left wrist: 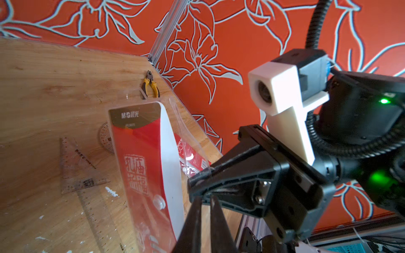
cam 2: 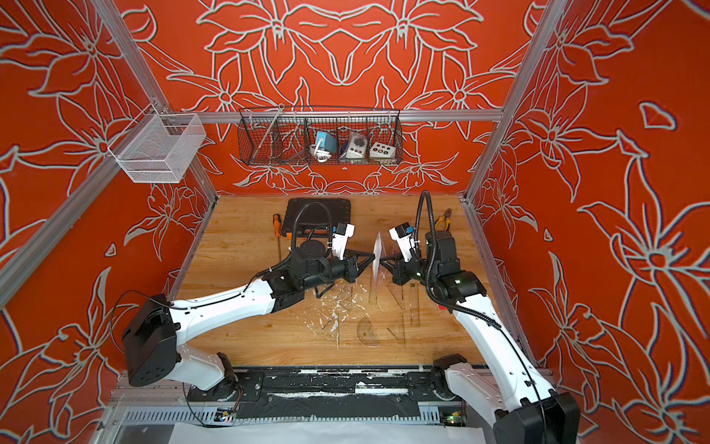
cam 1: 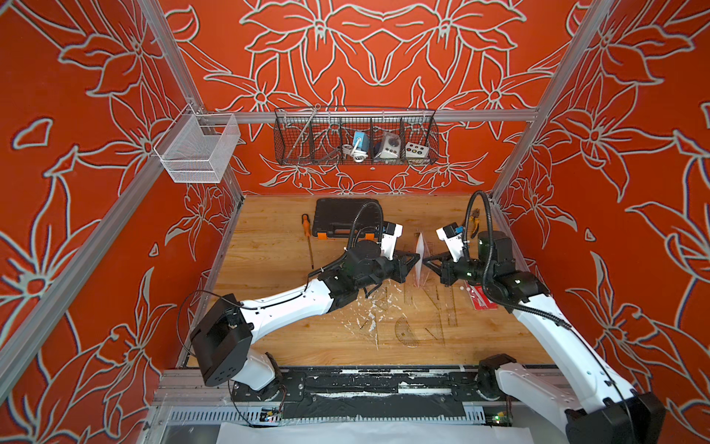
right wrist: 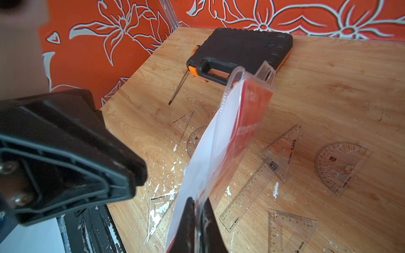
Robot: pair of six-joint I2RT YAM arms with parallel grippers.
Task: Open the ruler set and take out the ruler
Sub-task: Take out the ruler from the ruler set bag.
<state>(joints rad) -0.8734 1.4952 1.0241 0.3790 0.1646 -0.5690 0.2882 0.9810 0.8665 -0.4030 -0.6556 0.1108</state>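
The ruler set [cam 1: 420,242] [cam 2: 378,246] is a clear pouch with a red-and-white card. It hangs on edge above the table between both arms. In the right wrist view my right gripper [right wrist: 198,200] [cam 1: 423,263] is shut on the pouch's [right wrist: 230,135] clear edge. My left gripper [left wrist: 205,198] [cam 1: 417,256] meets the pouch [left wrist: 140,157] from the opposite side. Its jaws stand almost together with a thin slit, and I cannot tell whether film lies in it. The ruler is hidden; the card blocks the inside.
Loose clear drawing tools lie under the arms: a straightedge [right wrist: 247,192], set squares [right wrist: 282,151] and protractors [right wrist: 341,164]. A black tool case [cam 1: 345,217] and a screwdriver [cam 1: 307,238] lie at the back left. Pliers [cam 1: 475,221] are at the back right, and a red packet [cam 1: 482,298] lies under the right arm.
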